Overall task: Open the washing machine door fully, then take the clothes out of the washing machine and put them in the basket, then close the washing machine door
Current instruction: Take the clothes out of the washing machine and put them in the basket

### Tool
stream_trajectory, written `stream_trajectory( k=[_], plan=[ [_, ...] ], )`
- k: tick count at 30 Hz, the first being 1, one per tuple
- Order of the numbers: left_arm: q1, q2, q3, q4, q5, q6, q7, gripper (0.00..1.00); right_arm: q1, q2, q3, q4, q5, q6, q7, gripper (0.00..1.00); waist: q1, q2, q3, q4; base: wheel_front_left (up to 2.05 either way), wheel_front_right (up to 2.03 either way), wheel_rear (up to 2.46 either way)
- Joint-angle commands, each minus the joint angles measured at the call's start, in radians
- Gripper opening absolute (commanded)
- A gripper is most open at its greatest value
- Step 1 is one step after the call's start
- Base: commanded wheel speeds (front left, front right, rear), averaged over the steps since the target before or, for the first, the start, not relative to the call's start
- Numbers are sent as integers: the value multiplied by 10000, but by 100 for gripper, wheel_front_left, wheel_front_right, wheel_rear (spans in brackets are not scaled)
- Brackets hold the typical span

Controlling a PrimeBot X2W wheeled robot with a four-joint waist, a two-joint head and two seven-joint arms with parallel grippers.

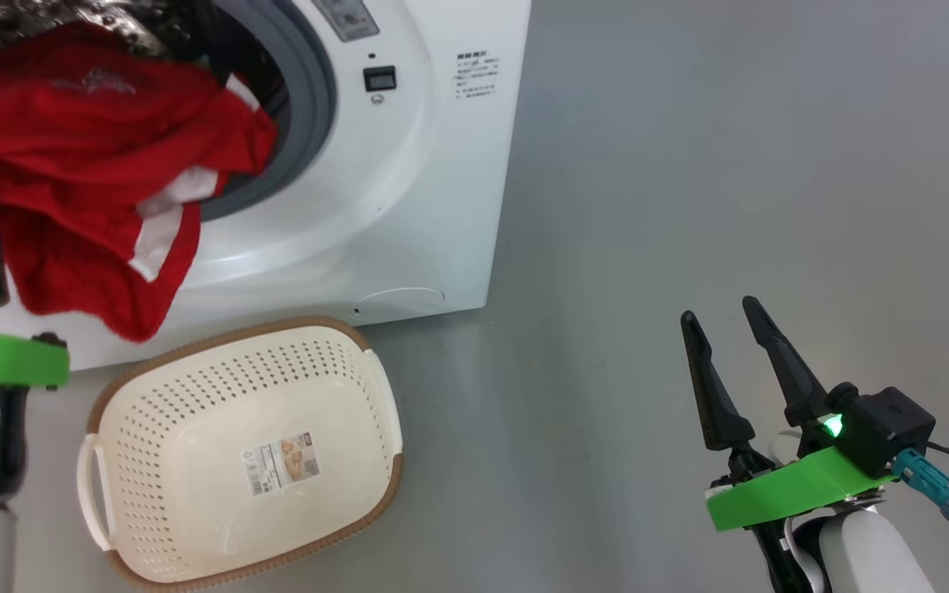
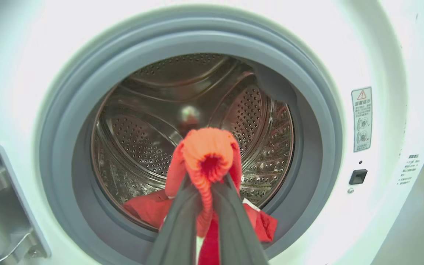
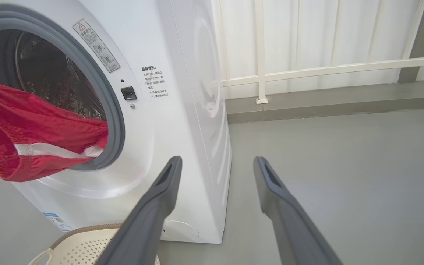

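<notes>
I have my left claw (image 2: 208,181) pinching the red clothes (image 1: 87,165), which trail from its tips over the grey gasket (image 2: 61,129) into the steel drum (image 2: 142,136) beyond. Below that claw the basket (image 1: 194,387) sits just beside the washing machine (image 1: 441,165). My right claw (image 1: 719,310), spread wide, hangs well to its right above the floor (image 1: 689,165).

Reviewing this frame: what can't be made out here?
1. Bottom of the drum, left wrist view: hidden by the clothes bunched in the left gripper.
2. Text of the label in the basket, head view: too small.
3. The basket, right wrist view: cut by bottom edge and right gripper finger.
</notes>
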Motion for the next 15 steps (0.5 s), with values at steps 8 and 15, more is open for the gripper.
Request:
stream_trajectory(
  k=[8, 15],
  plan=[
    [1398, 179, 1146, -2655, 309, -28, -81, 0, 381, 40, -39, -252, -126, 16, -48, 100, 0, 0, -357, 229, 0, 0, 0],
    [2585, -270, 1477, -4542, 492, -29, -81, 0, 441, 39, -111, -349, -162, 16, -48, 100, 0, 0, -282, 346, 0, 0, 0]
  ],
)
